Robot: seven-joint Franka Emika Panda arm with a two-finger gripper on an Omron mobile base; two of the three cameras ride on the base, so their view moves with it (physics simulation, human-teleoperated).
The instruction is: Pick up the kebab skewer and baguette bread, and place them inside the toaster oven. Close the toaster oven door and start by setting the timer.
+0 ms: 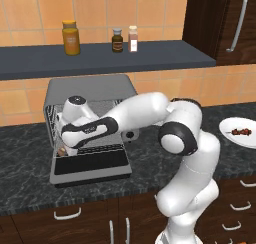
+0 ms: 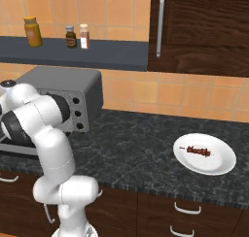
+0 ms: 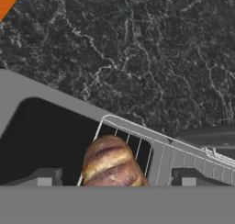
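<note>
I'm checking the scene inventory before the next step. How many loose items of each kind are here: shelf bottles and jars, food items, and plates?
Bottles and jars on the shelf: 3 (orange jar, dark bottle, pale shaker)
Food items: 2 (baguette bread, kebab skewer)
Plates: 1 (white plate)
Total: 6

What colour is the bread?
Golden brown with darker stripes across the baguette bread; the hand view shows it best.

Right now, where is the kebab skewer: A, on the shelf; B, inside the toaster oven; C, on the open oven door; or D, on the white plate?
D: the skewer lies on the white plate on the counter, well apart from the toaster oven.
</note>
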